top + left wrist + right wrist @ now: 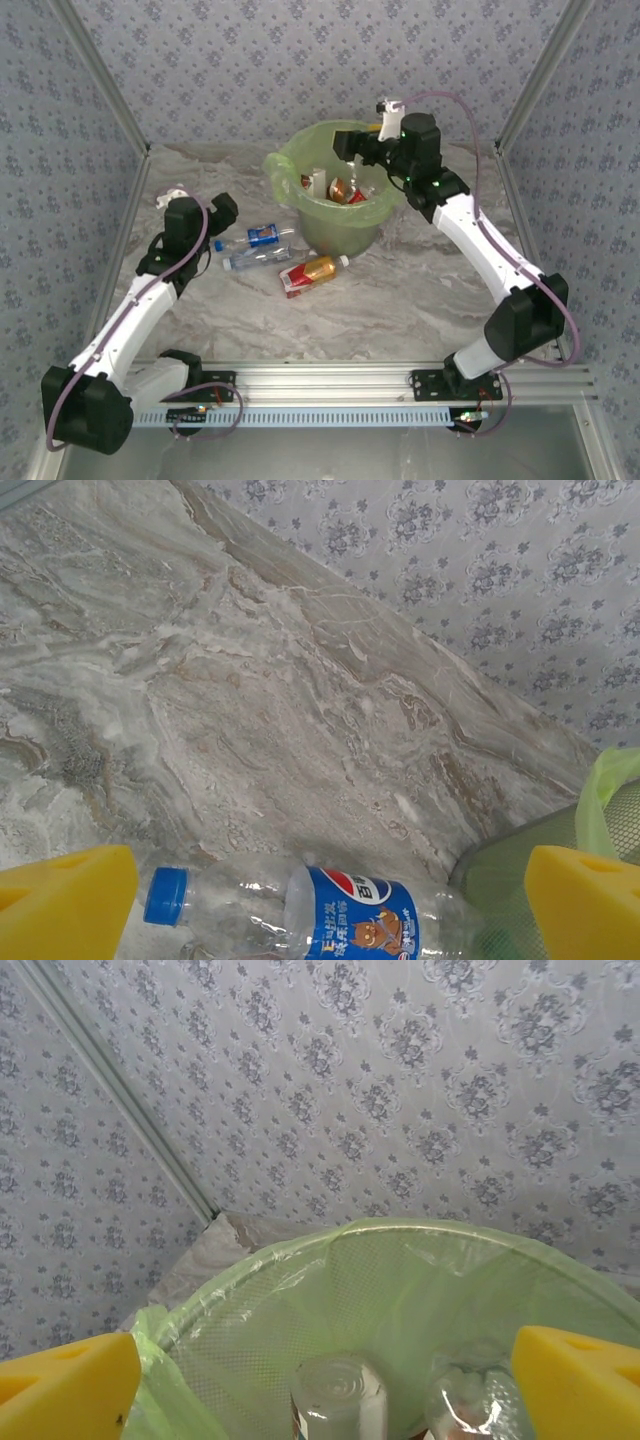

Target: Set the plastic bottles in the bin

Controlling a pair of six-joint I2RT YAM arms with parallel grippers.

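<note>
Top external view: the right gripper [354, 150] hangs over the bin [335, 232], fingers spread wide and empty, with bottles [345, 190] standing inside. The left gripper [320, 905] is wide open too, well above the table, near a blue-labelled bottle [355, 927] beside the bin. A clear bottle [255, 259] and an amber bottle [312, 272] lie nearby.

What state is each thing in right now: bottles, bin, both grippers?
Bin: upright, bag-lined, bottles inside.
Blue-label bottle: capped, lying on the table.
Clear bottle: lying on the table.
Red-label bottle: lying on the table, amber liquid inside.
Left gripper: open, empty, well above the table, near the blue-label bottle.
Right gripper: open, empty, above the bin.
</note>
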